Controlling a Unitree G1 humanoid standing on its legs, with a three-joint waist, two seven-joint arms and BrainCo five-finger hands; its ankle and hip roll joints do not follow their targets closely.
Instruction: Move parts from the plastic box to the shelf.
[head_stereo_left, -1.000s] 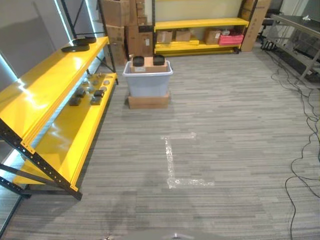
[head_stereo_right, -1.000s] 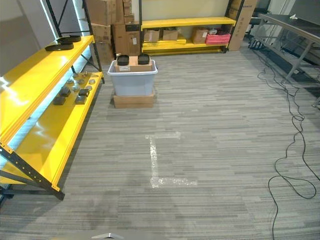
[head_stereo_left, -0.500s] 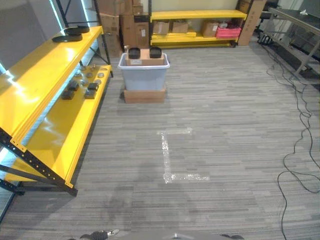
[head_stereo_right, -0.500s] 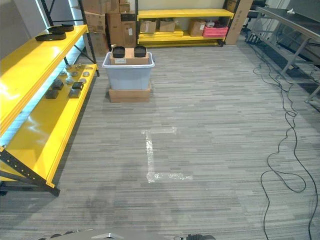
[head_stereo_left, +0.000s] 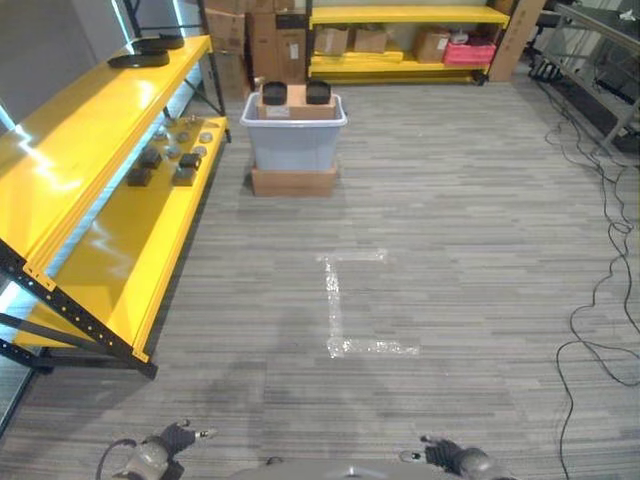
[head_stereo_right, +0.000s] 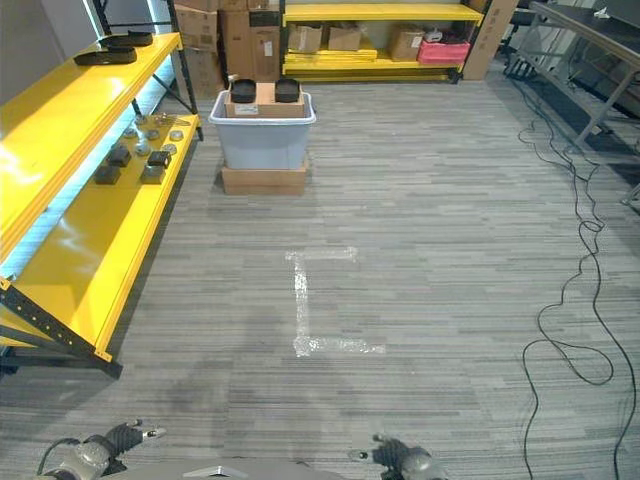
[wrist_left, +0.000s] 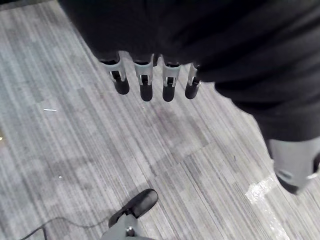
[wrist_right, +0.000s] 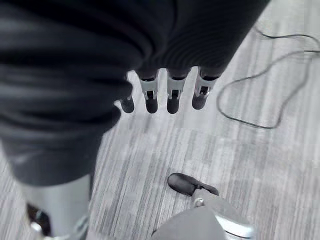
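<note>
Progress check: looks like early-to-mid task imo. The plastic box sits at about 12 o'clock, well ahead across the carpet, perched on a flat cardboard box, w/ a brown carton and two dark round parts poking up at its top. So there's still stuff left to move. The yellow shelf runs along 9 to 11 o'clock, and its lower level already has a cluster of small parts, dark blocks plus some silvery round bits, near the far end. Can't tell which of those the robot put there. Two flat black pieces lie on the upper level, far end.

Left hand is at 7 o'clock, low in the head views, fingers straight-ish and relaxed, holding nothing. Right hand at 5 o'clock, same deal: loose, empty. Both hang over bare floor, well away from box and shelf. White tape L lies mid-floor btwn robot and box.

Vs 1 s ago: whole pic shifted, so the cam moved, not the objects. Hands weren't in the head views then, fingertips barely peeked in 0.5 s ago, now both are visible at the bottom edge.
</note>
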